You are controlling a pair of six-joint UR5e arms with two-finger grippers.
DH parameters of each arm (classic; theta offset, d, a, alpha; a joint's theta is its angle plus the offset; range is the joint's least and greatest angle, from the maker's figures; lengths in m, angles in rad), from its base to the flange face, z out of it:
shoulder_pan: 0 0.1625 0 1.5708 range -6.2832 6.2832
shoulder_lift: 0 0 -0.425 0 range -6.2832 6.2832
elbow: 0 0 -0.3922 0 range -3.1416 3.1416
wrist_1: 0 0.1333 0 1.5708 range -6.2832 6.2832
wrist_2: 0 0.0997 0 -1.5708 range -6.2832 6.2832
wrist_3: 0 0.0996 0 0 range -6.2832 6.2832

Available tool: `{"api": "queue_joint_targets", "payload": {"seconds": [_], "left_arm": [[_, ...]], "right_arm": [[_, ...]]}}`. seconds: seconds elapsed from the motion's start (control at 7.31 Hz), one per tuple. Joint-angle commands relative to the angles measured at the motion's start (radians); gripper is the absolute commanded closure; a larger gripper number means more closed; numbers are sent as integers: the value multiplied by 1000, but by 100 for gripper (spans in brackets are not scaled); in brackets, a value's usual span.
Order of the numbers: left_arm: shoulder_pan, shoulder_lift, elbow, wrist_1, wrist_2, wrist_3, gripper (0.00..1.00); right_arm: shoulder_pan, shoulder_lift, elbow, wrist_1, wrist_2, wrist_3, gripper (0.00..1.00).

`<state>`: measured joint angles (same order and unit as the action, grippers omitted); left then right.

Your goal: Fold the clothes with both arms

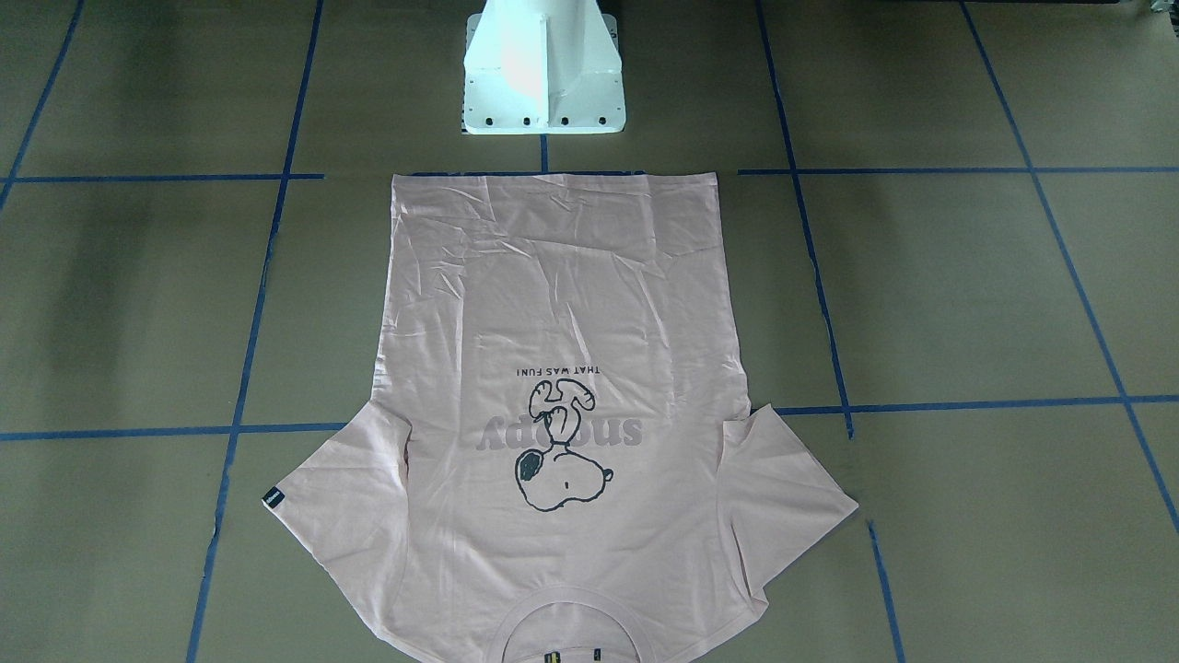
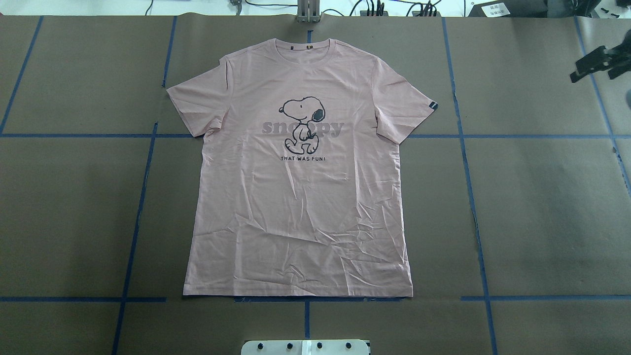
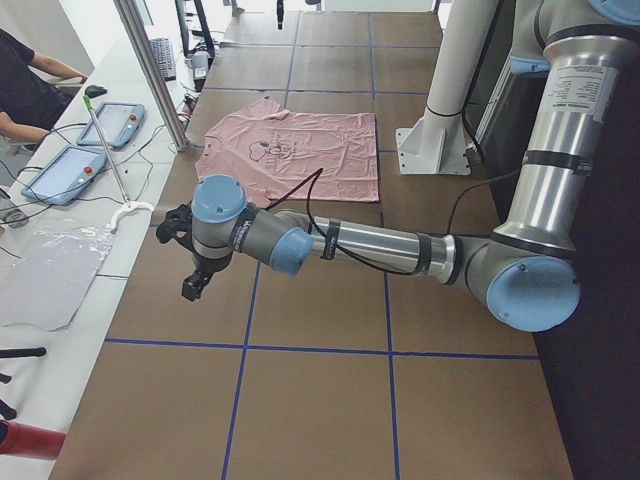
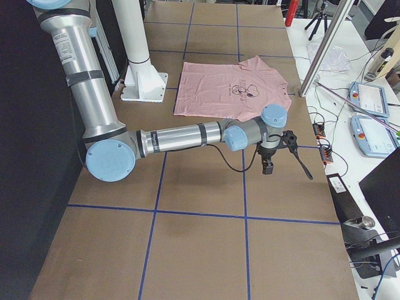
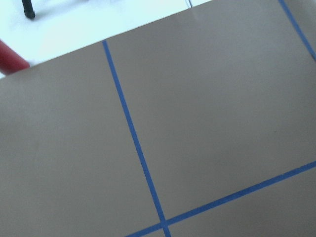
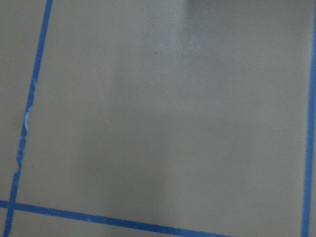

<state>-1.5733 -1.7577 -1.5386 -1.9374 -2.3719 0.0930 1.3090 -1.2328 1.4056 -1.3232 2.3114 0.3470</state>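
The pale pink Snoopy T-shirt (image 2: 296, 197) lies flat and face up in the middle of the table, collar away from the robot and both sleeves spread. It also shows in the front view (image 1: 562, 304) and in the side views (image 3: 300, 150) (image 4: 231, 94). Its black sleeve tag (image 2: 432, 105) is on the robot's right. My left gripper (image 3: 193, 285) hangs above bare table far to the shirt's left; it is open. My right gripper (image 2: 599, 64) (image 4: 267, 165) hangs far to the shirt's right, cut by the overhead view's edge; it is open. Both wrist views show only table, but for the side bench and a red object in the left one.
The white pedestal (image 1: 543, 69) stands just behind the shirt's hem. Blue tape lines (image 2: 468, 136) grid the brown table. A side bench with tablets (image 3: 110, 125), a metal post (image 3: 150, 70) and a seated operator (image 3: 30, 80) lie past the far edge.
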Motion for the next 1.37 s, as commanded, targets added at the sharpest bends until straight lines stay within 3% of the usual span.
{"api": "queue_joint_targets", "payload": {"seconds": [0.0, 0.14, 0.27, 0.41, 0.55, 0.68, 0.82, 1.09, 1.23], "left_arm": [[45, -5, -8, -40, -1, -33, 0], [121, -18, 9, -48, 5, -171, 0], [195, -50, 23, -46, 5, -268, 0], [226, -68, 21, -69, 7, -300, 0], [240, -71, 25, -72, 5, -323, 0], [242, -72, 26, -74, 5, -328, 0], [240, -74, 26, -74, 5, -328, 0], [240, -71, 26, -75, 5, -325, 0], [240, -71, 29, -75, 5, -323, 0]], "right_arm": [[-123, 155, -86, 47, -7, 193, 0], [-195, 209, -86, 56, -27, 314, 0], [-273, 228, -89, 114, -108, 413, 0], [-342, 230, -117, 228, -181, 554, 0], [-382, 246, -208, 348, -249, 594, 0], [-407, 278, -291, 387, -298, 593, 0], [-422, 304, -333, 386, -343, 590, 0], [-422, 308, -347, 384, -343, 577, 0], [-422, 306, -347, 384, -343, 578, 9]]}}
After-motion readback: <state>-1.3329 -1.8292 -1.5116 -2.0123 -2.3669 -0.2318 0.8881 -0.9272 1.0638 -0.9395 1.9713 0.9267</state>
